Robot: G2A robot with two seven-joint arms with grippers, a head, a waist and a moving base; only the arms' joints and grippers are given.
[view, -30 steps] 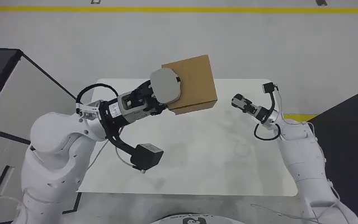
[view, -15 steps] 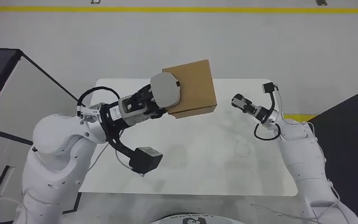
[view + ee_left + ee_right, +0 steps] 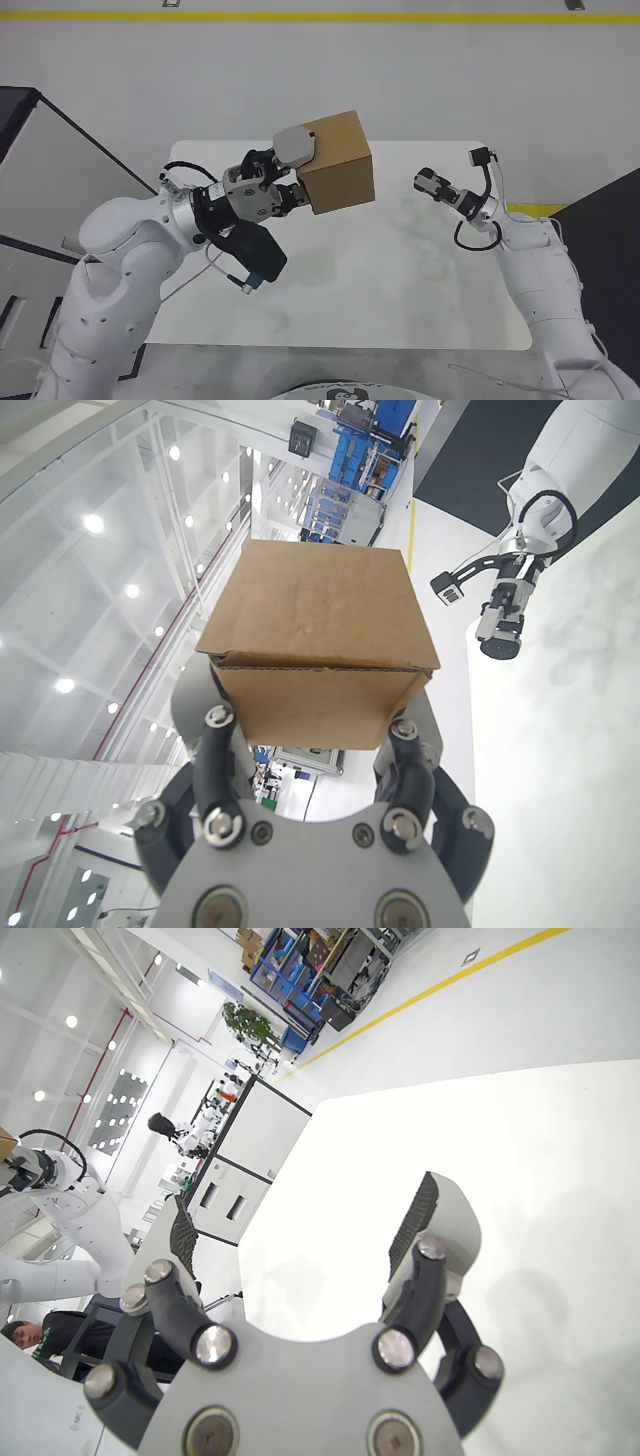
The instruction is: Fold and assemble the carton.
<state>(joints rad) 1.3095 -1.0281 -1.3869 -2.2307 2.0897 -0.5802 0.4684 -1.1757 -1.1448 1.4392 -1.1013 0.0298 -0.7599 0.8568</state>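
Left gripper clamps the carton, raised over the table's far edge. Right gripper: jaws wide apart, empty, near the right edge.

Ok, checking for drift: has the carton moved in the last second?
Yes. The carton, gripped by the left hand, has turned and shifted slightly toward the robot, against the table's far edge.

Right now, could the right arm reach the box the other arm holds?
Probably yes: the right gripper is open and empty, nothing stands between it and the carton, and the left gripper holds only the carton's left end.
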